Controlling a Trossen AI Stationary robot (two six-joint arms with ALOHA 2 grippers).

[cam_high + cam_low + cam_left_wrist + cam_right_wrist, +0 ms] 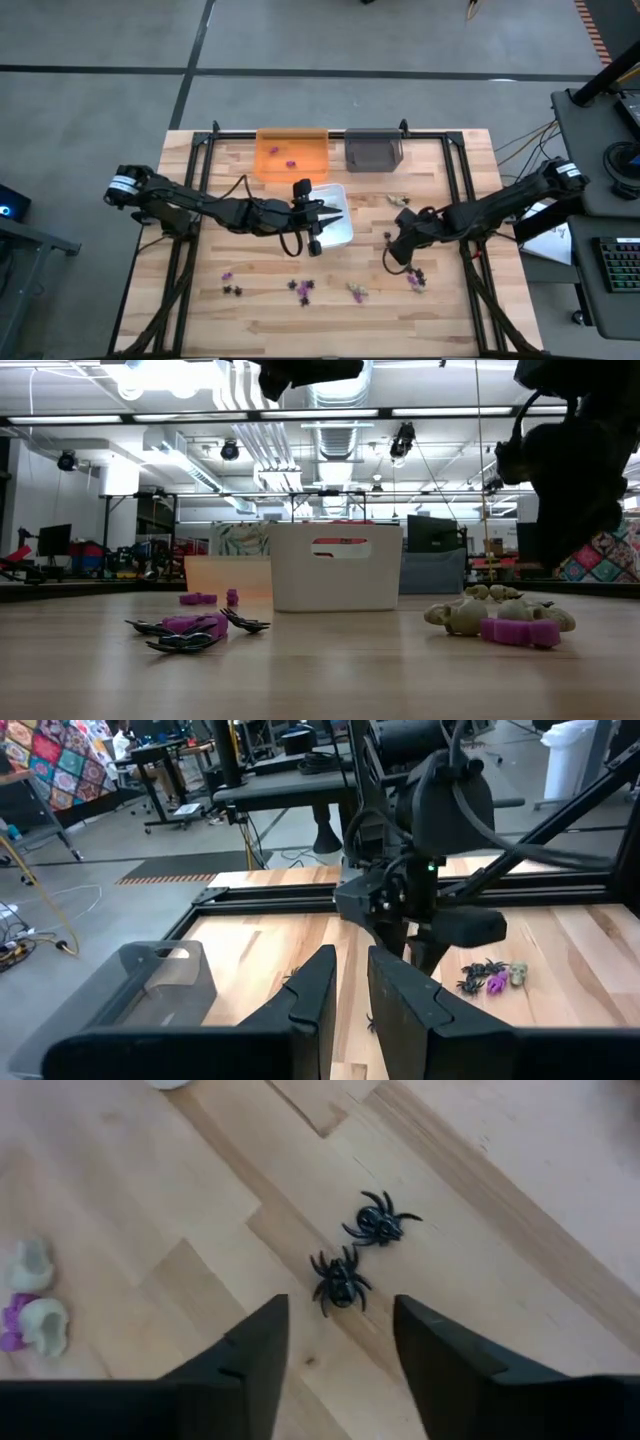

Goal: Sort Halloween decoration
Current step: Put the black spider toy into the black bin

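Left arm reaches from the left toward centre, left gripper (322, 222) raised, fingers (312, 990) nearly together, nothing visible between them. Right arm comes in from the right, right gripper (393, 247) low, pointing down, fingers (262, 1348) spread apart, empty.

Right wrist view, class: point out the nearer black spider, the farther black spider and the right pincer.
nearer black spider (338, 1281), right wrist view, its body.
farther black spider (378, 1225), right wrist view, its body.
right pincer (340, 1342), right wrist view, gap between open fingertips.

We see a table (520, 1200) of pale, matt wood planks with visible grain. The two black spiders (340, 1280) look like glossy plastic, and the right gripper's (340, 1350) fingers look matt black.
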